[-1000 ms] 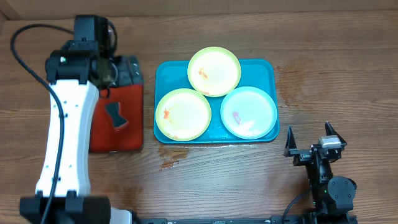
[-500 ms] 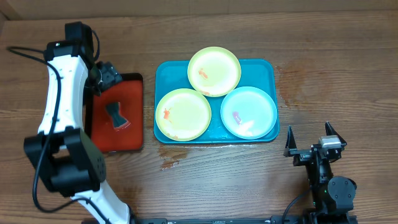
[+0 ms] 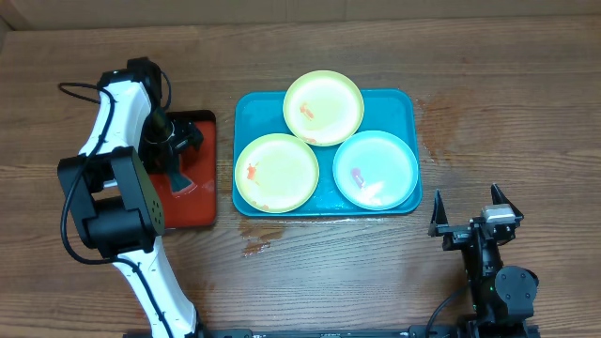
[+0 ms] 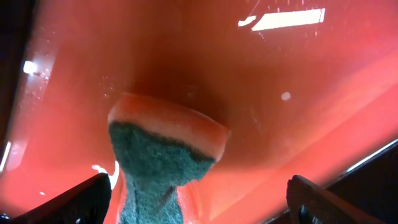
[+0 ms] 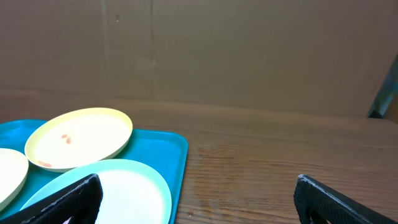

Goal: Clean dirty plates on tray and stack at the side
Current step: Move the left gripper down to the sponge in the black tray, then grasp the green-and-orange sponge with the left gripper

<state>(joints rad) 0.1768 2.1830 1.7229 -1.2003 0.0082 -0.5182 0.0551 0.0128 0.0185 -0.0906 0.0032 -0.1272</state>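
So all three dirty ones are sitting inside the blue tray (image 3: 246,101). One yellow-green plate (image 3: 323,107) is at the tray's far edge, hanging over the rim a bit. The second yellow-green plate (image 3: 276,172) is in its near-left corner, and the mint plate (image 3: 376,169) is in its near-right corner. Each is showing red-orange smears, and none is lying out on the bare tabletop (image 3: 526,94) yet. Nothing is covering the tray from above.

Left of the blue tray a red tray (image 3: 192,202) is lying with a sponge (image 3: 177,176) on it. The left pincer (image 3: 174,145) is hanging right over that sponge, fingers spread wide to either side of it. Whether they're touching it, I honestly can't tell from the wrist cam. The right pincer (image 3: 468,208) is sitting off the tray's near-right corner, fingers wide apart too, gripping nothing. Wet-looking blotches are showing on the wood just right of the tray and just in front of it.

Versus a second ago, the left arm has sunk lower over the red tray's left side. Its pincer has come down from the far end onto the sponge. The dishes and the right arm aren't moving.
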